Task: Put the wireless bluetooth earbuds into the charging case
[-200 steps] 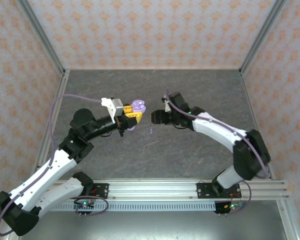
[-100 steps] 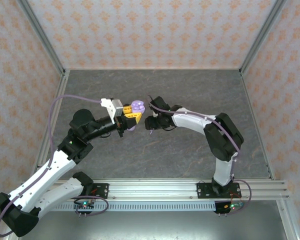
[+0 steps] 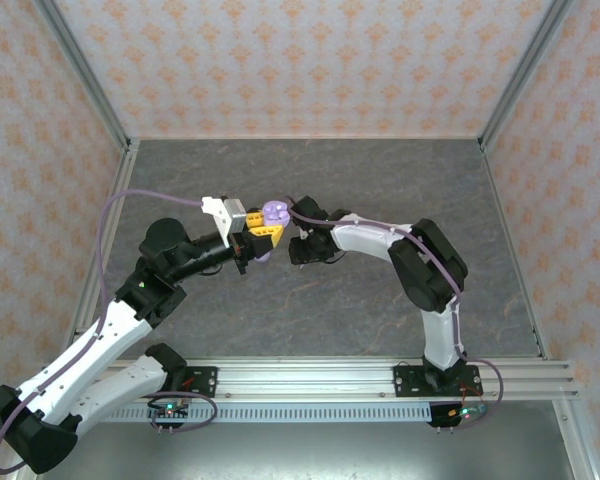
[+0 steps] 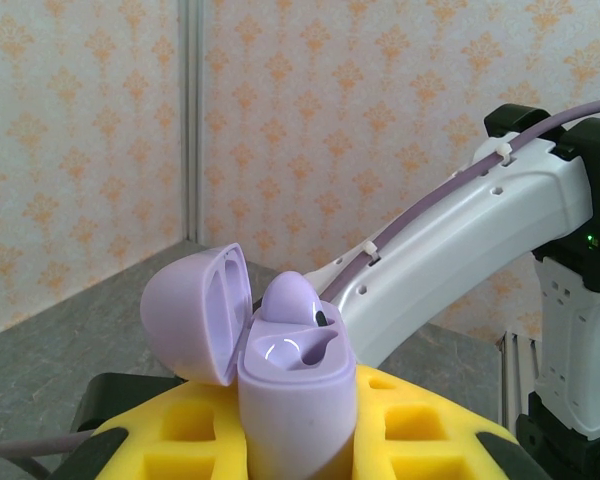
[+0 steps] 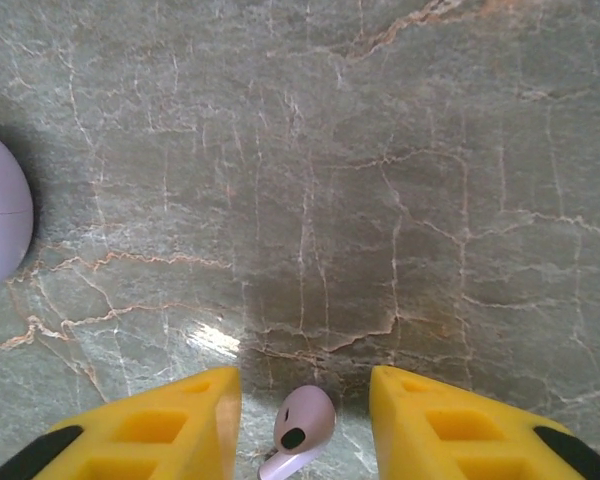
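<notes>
My left gripper [image 3: 264, 232] is shut on a lilac charging case [image 3: 276, 213], held upright above the table. In the left wrist view the case [image 4: 298, 400] stands between the yellow fingers [image 4: 190, 440] with its lid swung open to the left. One lilac earbud [image 4: 290, 300] sits in the far socket and the near socket is empty. My right gripper [image 3: 298, 250] points down at the table just right of the case. In the right wrist view a second lilac earbud [image 5: 305, 425] lies on the table between the yellow fingertips [image 5: 160, 425], with a gap on each side. The jaws of the right gripper [image 5: 305, 400] are open.
The dark marbled tabletop [image 3: 380, 190] is ringed by patterned walls and metal rails. The case's rounded side [image 5: 0, 220] shows at the left edge of the right wrist view. The right arm's white link [image 4: 480, 230] passes close behind the held case.
The right arm has swung left and come down over the earbud on the table, and its jaws have narrowed around it. The left arm and the case have stayed still.
</notes>
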You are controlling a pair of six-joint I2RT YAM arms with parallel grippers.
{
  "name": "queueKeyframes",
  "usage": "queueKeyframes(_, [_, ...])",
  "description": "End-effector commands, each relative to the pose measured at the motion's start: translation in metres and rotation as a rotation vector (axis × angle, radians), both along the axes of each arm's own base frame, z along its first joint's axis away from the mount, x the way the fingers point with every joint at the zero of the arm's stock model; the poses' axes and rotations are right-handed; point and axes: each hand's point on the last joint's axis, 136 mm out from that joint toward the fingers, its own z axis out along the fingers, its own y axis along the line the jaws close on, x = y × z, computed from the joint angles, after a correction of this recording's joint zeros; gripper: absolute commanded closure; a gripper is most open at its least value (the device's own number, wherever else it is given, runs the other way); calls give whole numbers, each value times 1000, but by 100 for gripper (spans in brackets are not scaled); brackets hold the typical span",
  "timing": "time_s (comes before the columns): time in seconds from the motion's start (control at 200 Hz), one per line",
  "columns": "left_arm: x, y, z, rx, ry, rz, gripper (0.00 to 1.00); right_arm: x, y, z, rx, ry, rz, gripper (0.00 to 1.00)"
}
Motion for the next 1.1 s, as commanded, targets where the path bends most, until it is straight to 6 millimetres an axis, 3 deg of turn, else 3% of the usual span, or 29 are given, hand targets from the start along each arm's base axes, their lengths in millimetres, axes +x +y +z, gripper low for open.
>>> queueKeyframes(0.0, [-1, 2, 12, -5, -42, 12, 98, -4, -3, -3, -49, 15, 17, 63])
queueKeyframes(0.45, [-1, 1, 9, 1, -38, 13, 98, -17, -26, -6, -171, 22, 45, 62])
queueKeyframes(0.866, [0, 1, 7, 3, -30, 13, 98, -16, -43, 6, -250, -9, 53, 62])
queueKeyframes(1.096, [0, 2, 6, 4, -29, 15, 98, -15, -25, 24, -145, -19, 73, 61])
